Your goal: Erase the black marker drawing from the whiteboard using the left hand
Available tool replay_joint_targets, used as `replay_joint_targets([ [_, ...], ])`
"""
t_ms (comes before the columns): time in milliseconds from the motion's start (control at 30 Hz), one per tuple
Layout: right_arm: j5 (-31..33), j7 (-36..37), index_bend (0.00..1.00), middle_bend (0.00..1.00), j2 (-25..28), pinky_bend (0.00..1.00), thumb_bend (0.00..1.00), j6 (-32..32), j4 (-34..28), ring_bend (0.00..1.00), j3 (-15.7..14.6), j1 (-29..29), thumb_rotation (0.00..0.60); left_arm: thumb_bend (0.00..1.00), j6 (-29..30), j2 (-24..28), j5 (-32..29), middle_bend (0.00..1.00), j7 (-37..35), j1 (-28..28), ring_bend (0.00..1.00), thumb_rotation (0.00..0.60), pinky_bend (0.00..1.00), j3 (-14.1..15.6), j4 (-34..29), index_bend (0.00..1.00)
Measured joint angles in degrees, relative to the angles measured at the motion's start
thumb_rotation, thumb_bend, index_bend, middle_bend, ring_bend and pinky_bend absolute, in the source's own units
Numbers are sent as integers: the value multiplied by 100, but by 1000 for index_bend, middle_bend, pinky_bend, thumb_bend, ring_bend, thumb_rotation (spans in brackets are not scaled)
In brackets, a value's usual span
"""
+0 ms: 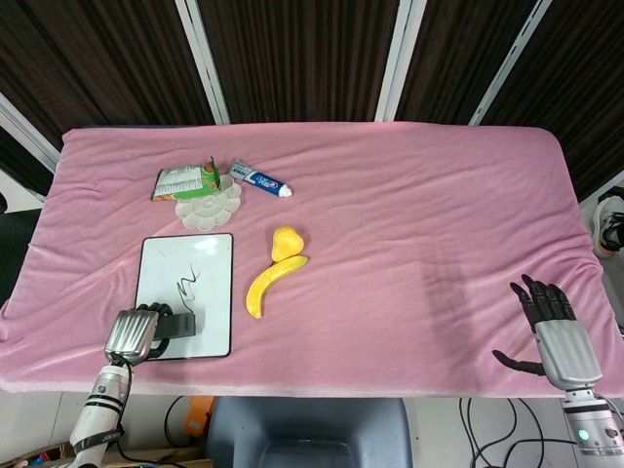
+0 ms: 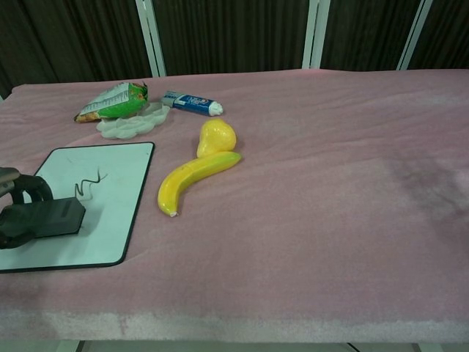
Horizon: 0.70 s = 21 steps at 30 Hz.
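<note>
The whiteboard (image 1: 187,268) (image 2: 110,172) lies flat at the table's left front, with a black squiggle (image 1: 186,285) (image 2: 91,182) in its middle. My left hand (image 1: 135,334) (image 2: 16,214) grips a dark block eraser (image 1: 180,323) (image 2: 56,217), which rests on the board's near part, just below the squiggle. Only the upper part of the drawing shows in the chest view. Far off at the table's right front edge, my right hand (image 1: 558,327) is open with fingers spread and nothing in it.
A yellow banana (image 1: 267,286) (image 2: 192,179) and a yellow pear (image 1: 287,242) (image 2: 215,137) lie just right of the board. Behind the board sit a white flower-shaped dish (image 1: 208,205), a green snack bag (image 1: 185,180) and a toothpaste tube (image 1: 259,178).
</note>
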Motion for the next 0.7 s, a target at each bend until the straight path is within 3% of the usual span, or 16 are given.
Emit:
replay_joint_targets([
  [700,43,15,0,0,5,0,271,9,3,0,34,1,600,697,-13,-466,-1330,771,1200,-620,612,600,549,-308,158,670],
])
